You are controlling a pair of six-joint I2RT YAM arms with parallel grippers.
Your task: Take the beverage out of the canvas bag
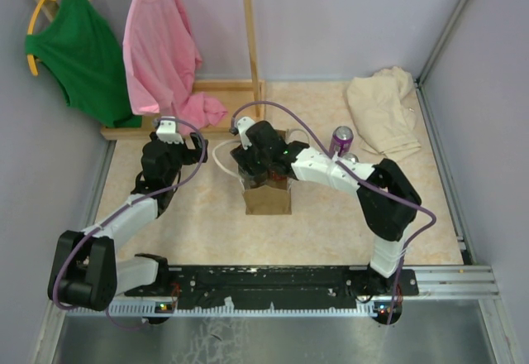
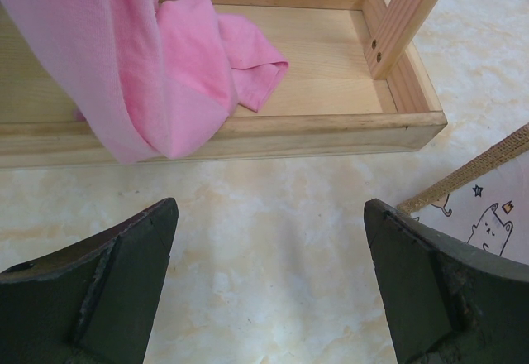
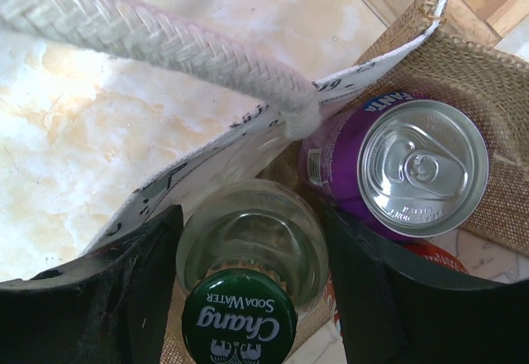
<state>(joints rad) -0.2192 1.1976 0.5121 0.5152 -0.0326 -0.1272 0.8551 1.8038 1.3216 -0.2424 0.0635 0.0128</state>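
Presently the bottle [image 3: 240, 318] in the bag [image 3: 496, 116] is clasped by the right gripper [image 3: 250, 223] (left gripper [image 2: 270, 215] held wide, empty).

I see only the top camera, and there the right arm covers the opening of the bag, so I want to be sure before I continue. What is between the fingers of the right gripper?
Observer: The right gripper has a glass bottle with a green cap between its fingers. They seem to squeeze it.
Operator: Is something else inside the bag?
Observer: Yes, a purple can stands upright beside the bottle, inside the bag.
Operator: And the left gripper?
Observer: The left gripper is open and holds nothing.
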